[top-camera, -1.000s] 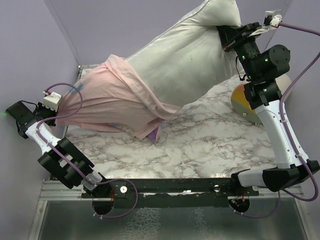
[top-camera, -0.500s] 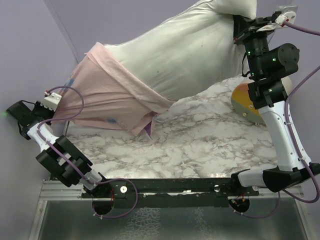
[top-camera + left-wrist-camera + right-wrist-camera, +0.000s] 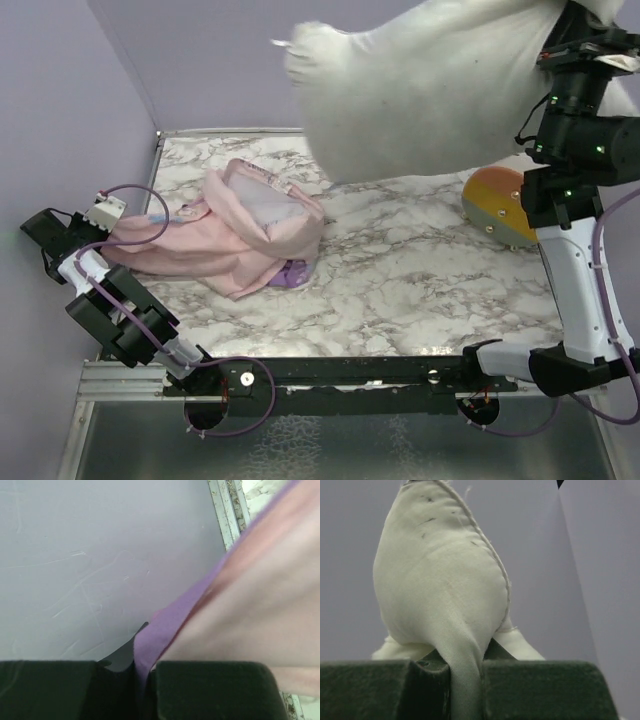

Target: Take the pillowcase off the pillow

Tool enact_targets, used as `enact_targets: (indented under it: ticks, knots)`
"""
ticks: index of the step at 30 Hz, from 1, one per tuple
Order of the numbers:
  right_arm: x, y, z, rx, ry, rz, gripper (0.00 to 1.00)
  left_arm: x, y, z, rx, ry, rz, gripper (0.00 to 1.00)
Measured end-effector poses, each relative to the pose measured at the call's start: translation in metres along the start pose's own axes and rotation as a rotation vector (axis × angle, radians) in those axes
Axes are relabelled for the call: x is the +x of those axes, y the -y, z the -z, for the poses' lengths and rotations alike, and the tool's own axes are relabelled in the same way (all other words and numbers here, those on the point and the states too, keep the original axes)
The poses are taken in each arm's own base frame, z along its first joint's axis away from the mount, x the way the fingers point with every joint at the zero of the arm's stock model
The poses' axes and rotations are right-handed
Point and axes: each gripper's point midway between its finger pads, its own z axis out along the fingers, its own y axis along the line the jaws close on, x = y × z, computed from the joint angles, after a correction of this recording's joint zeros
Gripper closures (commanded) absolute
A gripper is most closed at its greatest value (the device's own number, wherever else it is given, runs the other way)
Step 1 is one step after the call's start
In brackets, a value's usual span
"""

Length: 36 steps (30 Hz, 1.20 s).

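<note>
The white pillow (image 3: 420, 90) hangs free in the air at the top right, bare of any cover. My right gripper (image 3: 572, 38) is shut on its corner, and the pinched white cloth (image 3: 465, 680) shows between the jaws. The pillowcase (image 3: 235, 235) lies crumpled on the marble table at the left, pale pink side out, with a purple patch at its front edge. My left gripper (image 3: 92, 232) is shut on the pillowcase's left edge, low by the left wall. A purple hem (image 3: 150, 640) runs into its closed jaws.
A cream-and-orange cylinder (image 3: 497, 205) lies on the table at the right, beside the right arm. Lavender walls close in the left and back. The table's metal rail (image 3: 330, 372) runs along the near edge.
The pillow has been pulled up and to the right, clear out of the pillowcase. The pillowcase has dropped and collapsed onto the table. The left gripper has stayed near the left wall.
</note>
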Motion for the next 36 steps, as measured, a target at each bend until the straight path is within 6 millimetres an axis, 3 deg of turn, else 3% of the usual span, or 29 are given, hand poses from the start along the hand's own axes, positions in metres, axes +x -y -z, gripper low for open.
enact_targets:
  ticks: [2,5,8,10,13,15,20,24,26,28,29,31,33,34,36]
  knots:
    - [-0.028,0.005,0.002,0.015,0.055,-0.019,0.99,0.0,0.001,0.0,0.002,0.0,0.001,1.0]
    - [-0.046,0.007,0.006,0.017,0.087,-0.035,0.99,-0.003,0.003,0.0,0.014,0.0,0.011,1.0]
    - [-0.045,0.009,0.006,0.021,0.081,-0.055,0.99,-0.017,0.012,0.001,0.048,-0.007,0.051,1.0]
    - [-0.038,0.003,0.004,-0.004,0.066,-0.089,0.99,-0.04,0.017,0.001,0.073,0.004,0.072,1.0]
    - [-0.022,-0.012,0.005,-0.071,0.01,-0.144,0.99,-0.104,0.036,0.001,0.128,0.084,0.07,1.0]
    - [-0.014,-0.019,0.007,-0.103,-0.025,-0.169,0.99,-0.164,0.058,0.008,0.185,0.173,0.052,1.0]
    - [0.013,-0.044,0.015,-0.209,-0.14,-0.256,0.99,-0.297,0.102,0.046,0.312,0.386,0.033,1.0]
    - [0.035,-0.065,0.016,-0.278,-0.23,-0.35,0.99,-0.372,0.084,0.087,0.312,0.51,0.094,1.0]
    - [0.044,-0.074,0.016,-0.299,-0.271,-0.397,0.99,-0.396,0.067,0.101,0.282,0.554,0.127,1.0]
    - [0.052,-0.078,0.019,-0.299,-0.31,-0.427,0.99,-0.408,0.058,0.108,0.261,0.574,0.148,0.97]
    - [0.055,-0.078,0.021,-0.294,-0.326,-0.434,0.99,-0.408,0.057,0.108,0.255,0.57,0.154,0.86]
    - [0.061,-0.075,0.024,-0.275,-0.346,-0.434,0.99,-0.403,0.061,0.103,0.251,0.544,0.158,0.53]
    - [0.072,-0.067,0.033,-0.243,-0.373,-0.423,0.99,-0.389,0.071,0.091,0.256,0.499,0.151,0.3]
    - [0.082,-0.061,0.042,-0.219,-0.392,-0.414,0.99,-0.377,0.081,0.082,0.266,0.461,0.14,0.08]
    - [0.107,-0.049,0.063,-0.18,-0.449,-0.393,0.99,-0.353,0.098,0.067,0.287,0.388,0.125,0.01]
